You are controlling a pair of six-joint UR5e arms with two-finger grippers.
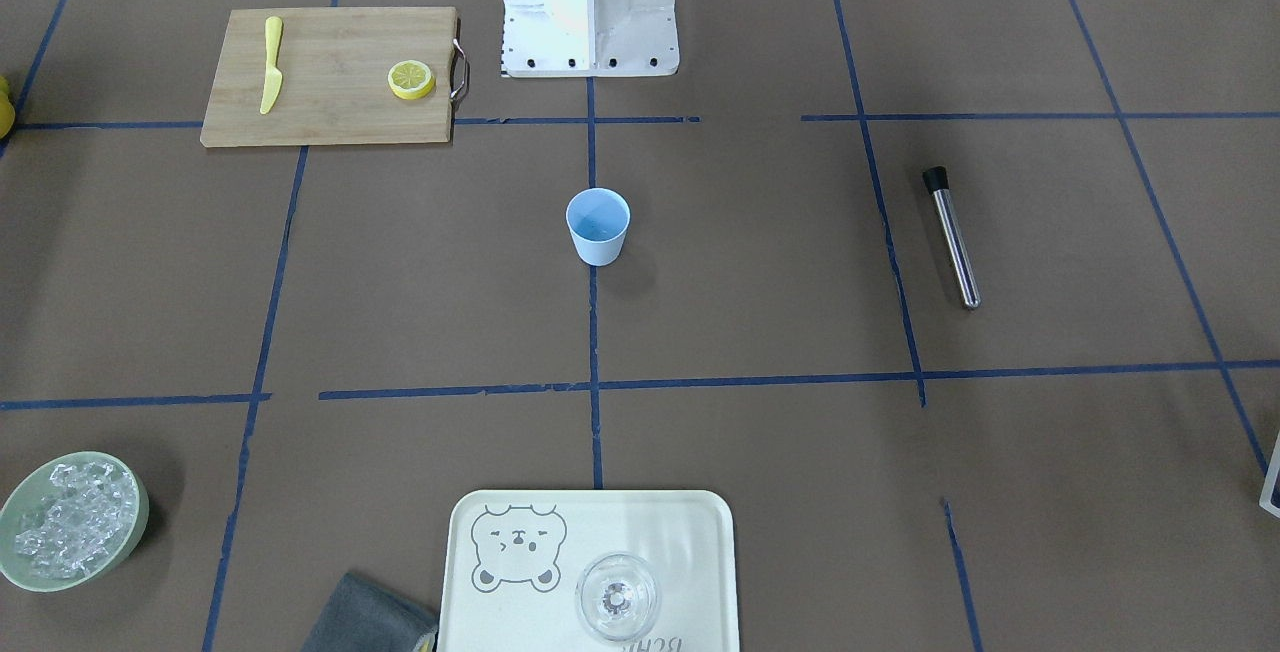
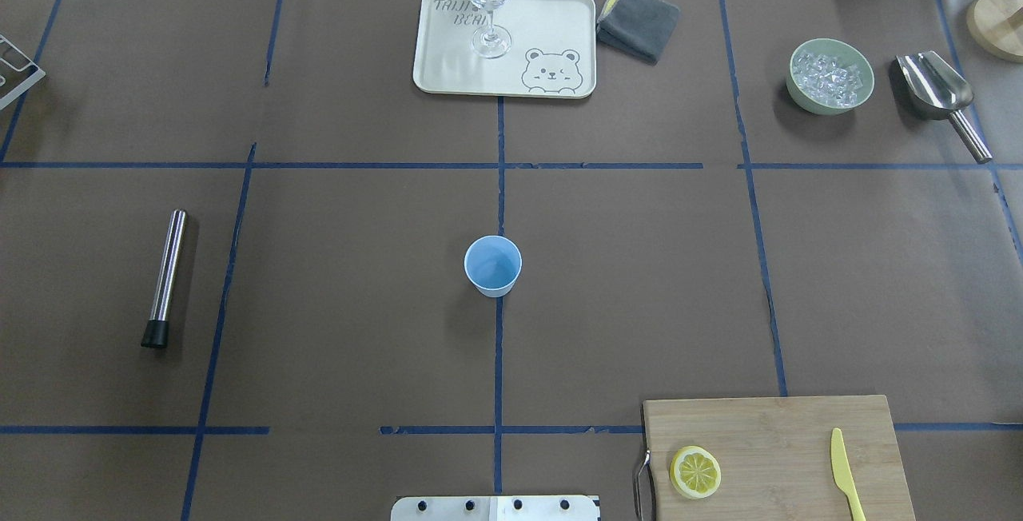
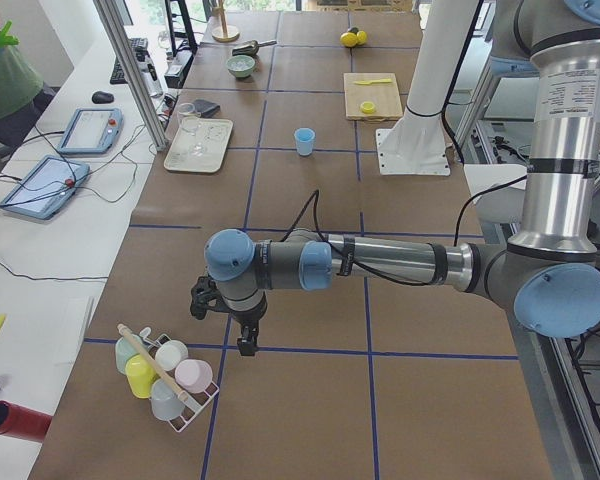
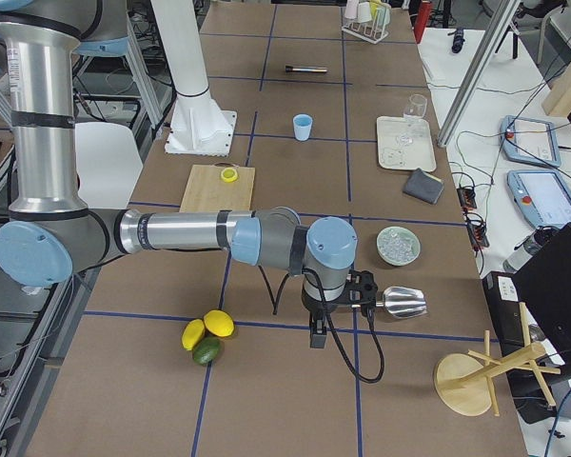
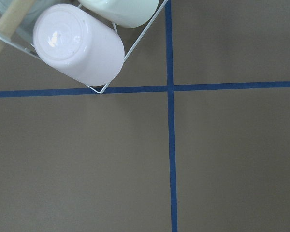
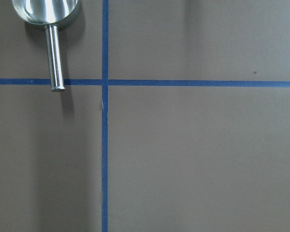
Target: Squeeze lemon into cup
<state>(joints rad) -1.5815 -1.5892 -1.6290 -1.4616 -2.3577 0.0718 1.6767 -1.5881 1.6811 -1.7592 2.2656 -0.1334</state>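
1. Taking stock, we log the lemon (image 2: 695, 472) lying cut face up on the board (image 2: 787, 437), near its metal handle and well apart from the knife (image 2: 845, 475).
2. Cup (image 2: 493, 265): upright at the table's centre, well apart from the lemon.
3. Left gripper (image 3: 244, 345) hangs beside a rack of cups (image 3: 165, 375), and right gripper (image 4: 316, 335) near a scoop (image 4: 400, 303). We cannot tell whether either is spread or pressed together.
4. Risks, as we judge them: the low lemon may skid on the board under a pinch, a bump may tip the light cup, and an off-centre squeeze may drip onto the table.
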